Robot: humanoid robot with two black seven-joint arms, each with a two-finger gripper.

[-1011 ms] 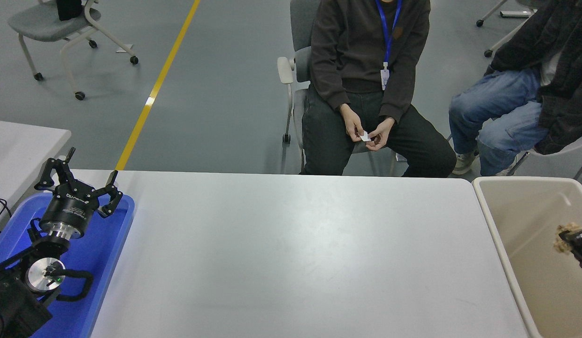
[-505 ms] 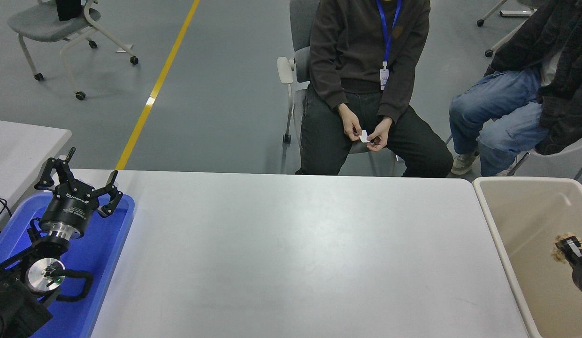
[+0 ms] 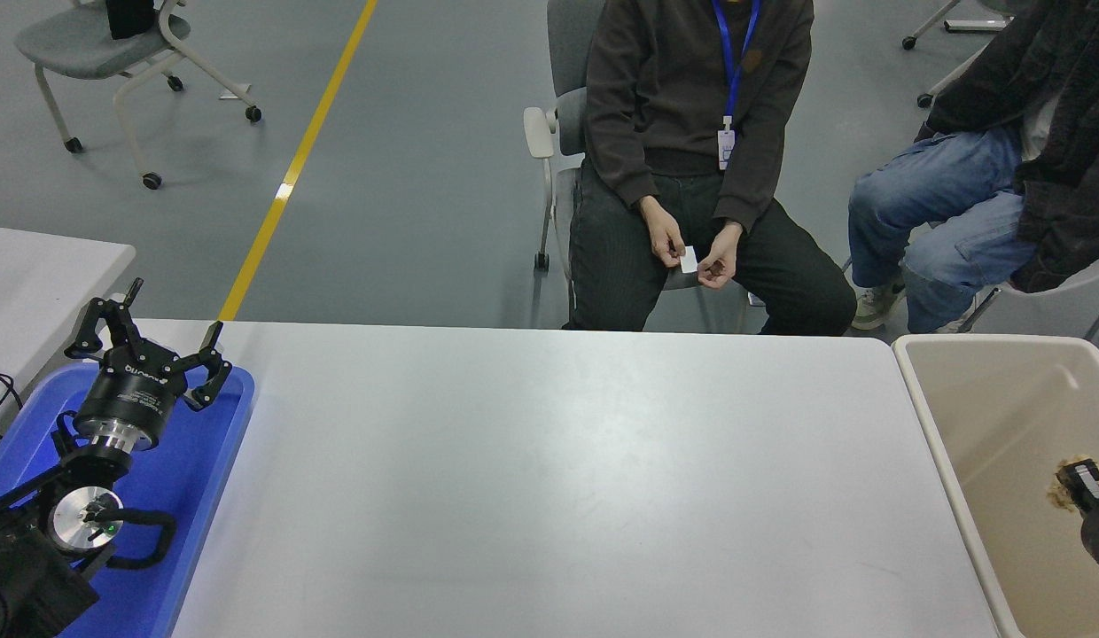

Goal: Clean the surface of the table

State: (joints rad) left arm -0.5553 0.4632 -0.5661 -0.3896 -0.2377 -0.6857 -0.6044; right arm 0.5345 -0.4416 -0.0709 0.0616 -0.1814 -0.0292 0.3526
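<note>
The right gripper (image 3: 1081,483) is hanging inside the beige bin (image 3: 984,425), pinching a tan, crumbly scrap (image 3: 1065,489); how tightly it is gripping cannot be told, since only its tip is showing. The table surface (image 3: 549,478) is lying to its left, just past the bin's rim, and is looking bare. Further left, well apart, the left gripper (image 3: 146,341) is sitting parked with fingers spread wide over the blue tray (image 3: 217,461). Beyond the table, a person is sitting and fiddling with a white slip (image 3: 689,259); another is sitting off to the right. The risk as I see it: crumbs sticking to the pads on release, then dropping back onto the table as the arm is swinging out.
</note>
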